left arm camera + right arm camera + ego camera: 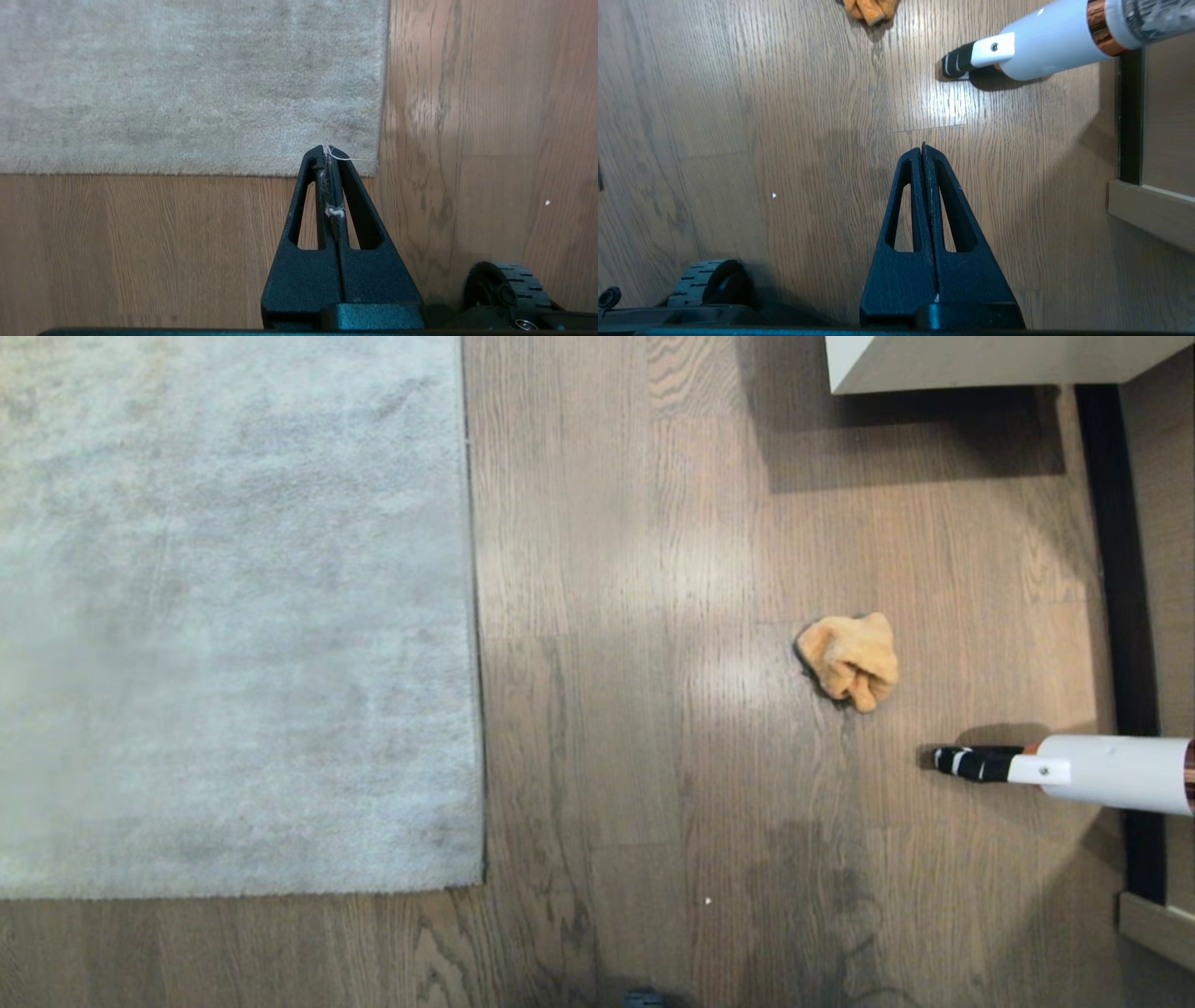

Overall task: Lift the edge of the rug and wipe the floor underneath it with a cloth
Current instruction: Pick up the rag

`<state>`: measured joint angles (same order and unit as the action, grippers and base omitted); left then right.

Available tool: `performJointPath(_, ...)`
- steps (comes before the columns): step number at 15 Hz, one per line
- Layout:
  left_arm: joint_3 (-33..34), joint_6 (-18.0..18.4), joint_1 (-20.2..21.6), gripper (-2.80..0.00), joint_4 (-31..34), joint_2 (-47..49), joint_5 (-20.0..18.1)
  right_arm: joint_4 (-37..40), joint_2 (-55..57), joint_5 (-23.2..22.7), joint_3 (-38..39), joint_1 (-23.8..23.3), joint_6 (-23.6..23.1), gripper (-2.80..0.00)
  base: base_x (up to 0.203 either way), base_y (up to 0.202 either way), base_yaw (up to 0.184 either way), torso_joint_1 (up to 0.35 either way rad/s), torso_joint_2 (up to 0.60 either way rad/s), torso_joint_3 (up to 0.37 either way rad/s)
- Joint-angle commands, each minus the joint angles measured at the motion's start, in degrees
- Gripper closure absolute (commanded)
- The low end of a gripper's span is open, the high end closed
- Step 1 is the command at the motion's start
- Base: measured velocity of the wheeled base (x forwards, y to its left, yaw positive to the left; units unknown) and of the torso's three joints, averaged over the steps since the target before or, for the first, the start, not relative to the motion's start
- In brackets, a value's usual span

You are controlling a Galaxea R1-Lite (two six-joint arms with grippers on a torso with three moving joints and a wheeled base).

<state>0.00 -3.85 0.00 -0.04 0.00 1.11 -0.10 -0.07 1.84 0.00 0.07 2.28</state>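
Note:
The pale grey rug lies flat on the left, its rug edge (pixel 464 709) running up the picture to a near corner (pixel 471 882). Brown wood-grain floor (pixel 635 728) spreads to its right. The orange-tan cloth (pixel 850 659) sits crumpled on the planks, well right of the rug. My left gripper (pixel 328 149) hangs shut above the floor just short of the rug's corner (pixel 371 163), with lint and a white thread caught between its fingers. Over bare planks my right gripper (pixel 923 147) is shut on nothing, and the cloth (pixel 871 8) lies far ahead of it. Neither gripper appears in the head view.
A white tube with a black tip (pixel 1074 771) (pixel 1045 46) lies on the floor just right of the cloth. White furniture (pixel 980 359) stands at the back right. A dark strip (pixel 1125 616) and a wooden ledge (pixel 1148 210) border the right side. My base wheels (pixel 504 287) (pixel 710 280) show.

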Motion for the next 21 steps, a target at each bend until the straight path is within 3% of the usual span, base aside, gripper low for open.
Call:
performJointPath(1, 0.0, -0.1, 0.0, 0.00, 0.0, 0.0, 0.0, 0.0, 0.1, 0.0, 0.0, 0.0, 0.0, 0.00, 0.000, 0.000, 0.000, 0.000, 0.00, -0.205)
performJointPath(21, -0.1, -0.2, 0.0, 0.00, 0.0, 0.0, 0.0, 0.0, 0.1, 0.0, 0.0, 0.0, 0.0, 0.00, 0.000, 0.000, 0.000, 0.002, 0.00, -0.183)
